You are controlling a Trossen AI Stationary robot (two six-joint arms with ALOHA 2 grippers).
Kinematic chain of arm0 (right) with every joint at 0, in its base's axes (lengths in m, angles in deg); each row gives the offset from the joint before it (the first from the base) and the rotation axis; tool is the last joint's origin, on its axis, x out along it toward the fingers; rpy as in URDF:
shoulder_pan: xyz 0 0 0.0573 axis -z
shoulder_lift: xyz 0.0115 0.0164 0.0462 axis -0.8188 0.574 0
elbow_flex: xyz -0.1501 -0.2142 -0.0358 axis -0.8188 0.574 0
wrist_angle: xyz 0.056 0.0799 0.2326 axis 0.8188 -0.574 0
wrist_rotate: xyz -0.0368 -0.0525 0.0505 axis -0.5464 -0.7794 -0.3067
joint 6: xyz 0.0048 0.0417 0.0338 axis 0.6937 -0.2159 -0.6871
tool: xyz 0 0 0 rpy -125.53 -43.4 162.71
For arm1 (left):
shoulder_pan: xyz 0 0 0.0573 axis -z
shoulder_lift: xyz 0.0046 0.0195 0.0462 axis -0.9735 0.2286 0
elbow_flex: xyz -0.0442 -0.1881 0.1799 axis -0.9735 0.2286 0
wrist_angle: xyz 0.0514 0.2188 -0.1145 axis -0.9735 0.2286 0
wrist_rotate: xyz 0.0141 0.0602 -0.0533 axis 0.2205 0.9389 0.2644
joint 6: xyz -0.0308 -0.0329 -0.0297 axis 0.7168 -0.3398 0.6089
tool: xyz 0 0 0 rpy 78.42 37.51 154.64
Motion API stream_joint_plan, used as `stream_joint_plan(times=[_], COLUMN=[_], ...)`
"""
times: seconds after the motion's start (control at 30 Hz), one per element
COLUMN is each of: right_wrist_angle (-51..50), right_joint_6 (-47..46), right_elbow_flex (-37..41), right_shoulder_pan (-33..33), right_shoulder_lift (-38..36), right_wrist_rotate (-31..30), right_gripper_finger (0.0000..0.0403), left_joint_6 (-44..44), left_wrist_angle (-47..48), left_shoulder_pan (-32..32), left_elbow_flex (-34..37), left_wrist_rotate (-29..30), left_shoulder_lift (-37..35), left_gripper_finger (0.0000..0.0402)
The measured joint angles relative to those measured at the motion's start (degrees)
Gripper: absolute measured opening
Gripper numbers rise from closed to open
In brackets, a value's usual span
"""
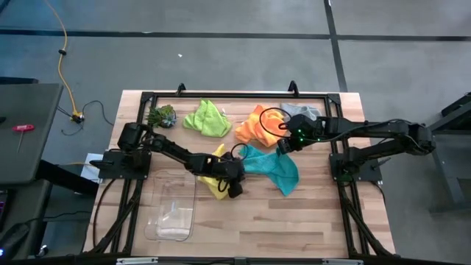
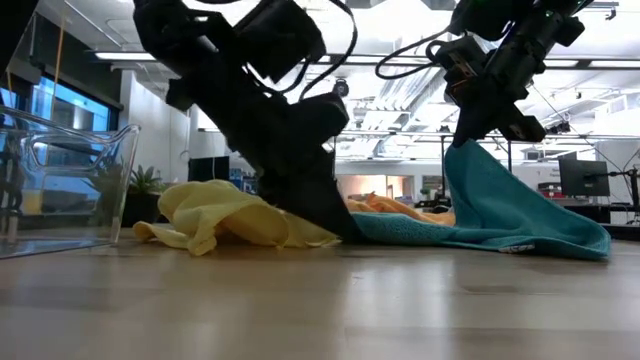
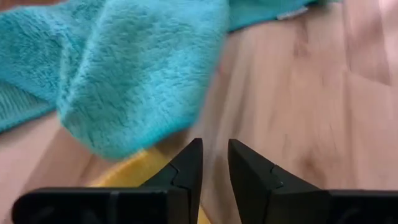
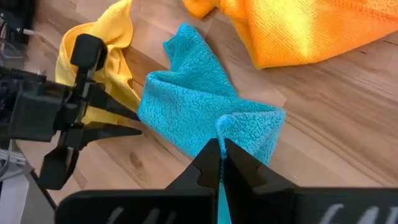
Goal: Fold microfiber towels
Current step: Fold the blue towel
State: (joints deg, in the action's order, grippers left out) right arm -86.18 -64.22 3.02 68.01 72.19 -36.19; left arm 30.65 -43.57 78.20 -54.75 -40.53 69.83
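The teal towel [image 1: 276,168] lies mid-table with one end raised by my right gripper [image 4: 221,144], which is shut on it. The yellow towel [image 1: 210,179] lies crumpled on the wood just left of it. My left gripper [image 3: 215,146] stands low at the table between the two, fingers a little open with nothing between them, pointing at the teal towel's left edge [image 4: 146,109]. The orange towel [image 1: 256,125], lime green towel [image 1: 207,118] and grey towel [image 1: 302,110] lie bunched along the far side. My left gripper has its fingertips [image 4: 135,116] right at the teal towel's edge and over the yellow towel [image 3: 134,169]; whether it touches either I cannot tell. My right gripper pinches a bunched fold at the teal towel's raised end [image 4: 222,124] between its two fingers, slanting down from above. The towel hangs below the fingers [image 2: 470,160] and its lower part lies spread on the table [image 2: 540,235].
A clear plastic bin [image 1: 171,206] stands at the near left, beside the left arm. A small green plant [image 1: 162,116] sits at the far left. Bare wood [image 1: 294,221] shows on the near right part of the table.
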Motion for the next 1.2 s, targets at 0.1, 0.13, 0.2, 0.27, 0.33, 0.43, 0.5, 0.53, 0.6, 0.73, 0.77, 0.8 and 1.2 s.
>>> stream_joint_plan(times=[0.1, 0.13, 0.2, 0.27, 0.33, 0.43, 0.5, 0.53, 0.6, 0.73, 0.77, 0.8, 1.2], right_wrist_angle=[0.16, 0.20, 0.43, 0.50, 0.75, 0.93, 1.15, 1.21, 1.25, 1.33, 1.37, 1.36, -6.16], right_joint_6=[0.10, 0.10, 0.04, -0.01, -0.09, -0.25, -0.25, -0.25, -0.25, -0.25, -0.26, -0.25, -0.03], right_elbow_flex=[-0.02, -0.02, 0.00, 0.00, 0.00, 0.00, -0.01, 0.00, 0.00, 0.00, 0.00, 0.00, -0.02], right_shoulder_pan=[0.00, 0.00, 0.00, 0.00, 0.00, 0.00, 0.00, 0.00, 0.00, 0.00, 0.00, 0.00, -3.78], right_shoulder_lift=[0.00, 0.00, 0.00, 0.00, 0.00, 0.00, 0.00, 0.00, 0.00, 0.00, 0.00, 0.00, 0.00], right_wrist_rotate=[0.02, 0.00, 0.02, 0.01, 0.02, 0.02, 0.02, 0.02, 0.02, 0.02, 0.02, 0.02, -0.38], right_gripper_finger=[0.0000, 0.0000, 0.0000, 0.0000, 0.0000, 0.0000, 0.0000, 0.0000, 0.0000, 0.0000, 0.0000, 0.0000, 0.0000], left_joint_6=[-2.50, -3.73, -6.45, -9.36, -11.56, -13.39, -14.24, -14.89, -16.06, -20.08, -20.80, -21.20, -5.88], left_wrist_angle=[-0.02, -1.32, -1.68, -3.65, -4.73, -6.08, -6.03, -6.06, -6.05, -6.06, -6.09, -6.18, 6.05], left_shoulder_pan=[-0.40, -0.44, -0.70, -0.70, -0.70, -0.70, -0.70, -0.70, -0.70, -0.84, -1.03, -1.20, -9.97], left_elbow_flex=[0.19, 0.08, 0.16, 0.14, 0.05, 0.03, -0.44, -0.72, -1.83, -4.82, -5.72, -6.64, -13.48], left_wrist_rotate=[1.15, 1.71, 2.34, 2.90, 4.86, 6.31, 6.83, 6.88, 7.04, 7.05, 7.05, 7.05, -0.22], left_shoulder_lift=[0.60, 1.03, 1.17, 1.25, 1.39, 1.48, 1.48, 1.48, 1.48, 1.48, 1.48, 1.48, 1.48], left_gripper_finger=[0.0066, 0.0065, 0.0062, 0.0056, 0.0048, 0.0029, 0.0012, 0.0006, 0.0004, 0.0004, 0.0002, 0.0002, 0.0001])
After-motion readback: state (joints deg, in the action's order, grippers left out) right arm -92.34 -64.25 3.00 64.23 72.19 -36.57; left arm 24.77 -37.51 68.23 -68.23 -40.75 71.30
